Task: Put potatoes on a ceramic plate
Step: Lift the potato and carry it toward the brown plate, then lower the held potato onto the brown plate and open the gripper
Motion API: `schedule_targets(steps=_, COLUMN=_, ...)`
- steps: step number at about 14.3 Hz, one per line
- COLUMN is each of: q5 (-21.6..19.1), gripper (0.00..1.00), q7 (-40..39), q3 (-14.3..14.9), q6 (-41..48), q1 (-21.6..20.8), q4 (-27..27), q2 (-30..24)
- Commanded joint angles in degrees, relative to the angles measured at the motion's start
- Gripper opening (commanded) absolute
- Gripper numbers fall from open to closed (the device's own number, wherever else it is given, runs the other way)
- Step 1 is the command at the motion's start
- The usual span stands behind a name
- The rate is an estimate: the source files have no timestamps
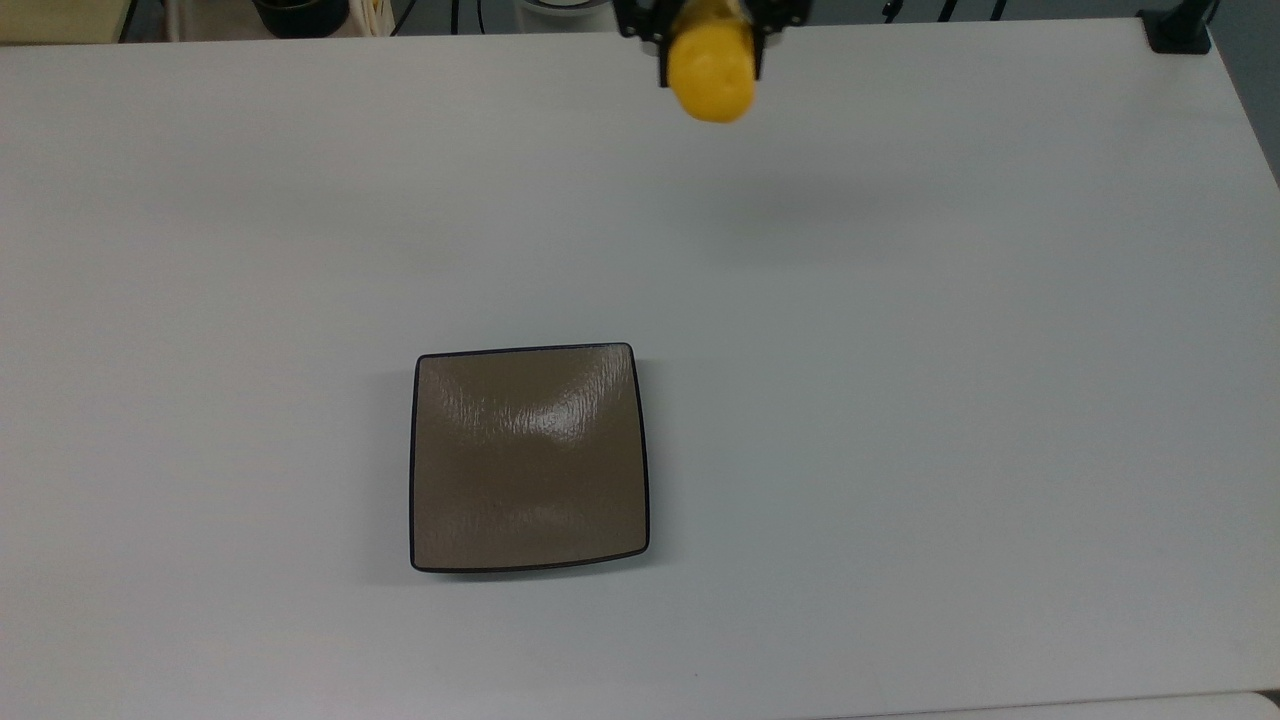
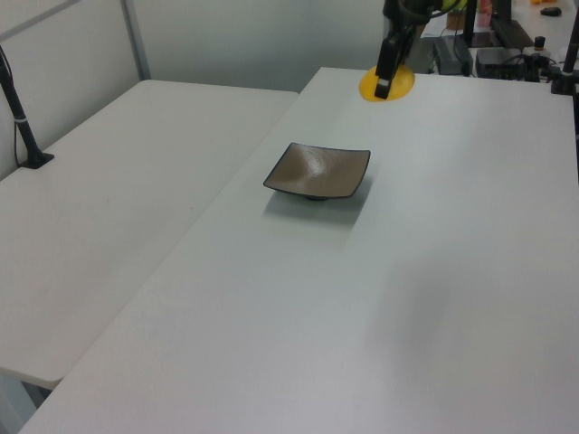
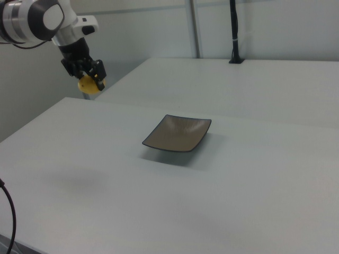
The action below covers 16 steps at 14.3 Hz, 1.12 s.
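High above the far edge of the bench [image 1: 900,400], well apart from the plate [image 1: 529,458], the arm is carrying its load, so the step in hand looks like the transfer toward the dish. To do it well, I would bring the load across until it hangs over the middle of the plate, lower it close to the glazed surface before letting go, and release gently: a rounded lump dropped from height onto a slick dish would likely roll or bounce off the shallow rim. The bench is a broad, matte, pale grey-white slab, flat and bare around the dish, with a soft shadow under the raised load. The plate is square with rounded corners, glossy taupe-brown with faint streaks and a bright glare patch, edged by a thin black rim; the left view shows its corners lifting slightly, so the centre sits lowest and should cradle a small thing. The end effector [image 1: 712,45] is black, with two fingers pinching the potato [image 1: 711,72] from either side, in the air near the top view's upper edge. The potato is a small, bright yellow, smooth oval lump, far smaller than the plate, and probably light and firm.
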<state>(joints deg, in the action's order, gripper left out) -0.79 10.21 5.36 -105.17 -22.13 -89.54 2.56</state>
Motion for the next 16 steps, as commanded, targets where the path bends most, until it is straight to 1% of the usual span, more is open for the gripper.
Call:
schedule_targets(steps=1, q5=-1.3, gripper=0.01, q7=-8.4, q3=0.4, q6=-0.5, q1=3.9, q4=-4.6, q2=-3.0)
schedule_targets(steps=3, q5=-2.0, gripper=0.01, q7=-13.4, q3=0.4, q6=-1.0, q1=6.4, q4=-4.7, q2=-2.3)
schedule_targets(steps=4, q5=-2.7, gripper=0.01, q7=-16.5, q3=0.2, q6=-1.0, q1=8.7, q4=-4.7, q2=-1.9)
schedule_targets(steps=6, q5=-5.4, gripper=0.01, q7=-22.4, q3=0.2, q6=-1.2, q1=11.9, q4=-4.4, q2=-0.4)
schedule_targets(steps=7, q5=-5.8, gripper=0.01, q7=-24.6, q3=0.1, q6=-2.3, q1=13.3, q4=-4.4, q2=0.2)
schedule_targets(steps=9, q5=-5.8, gripper=0.02, q7=-26.2, q3=0.1, q6=-7.3, q1=15.4, q4=-4.4, q2=2.0)
schedule_targets(steps=12, q5=-6.0, gripper=0.02, q7=-27.4, q3=0.0, q6=-15.9, q1=17.6, q4=-4.1, q2=7.1)
schedule_targets(steps=16, q5=-6.1, gripper=0.02, q7=-27.0, q3=-0.5, q6=-28.6, q1=17.7, q4=-3.9, q2=15.0)
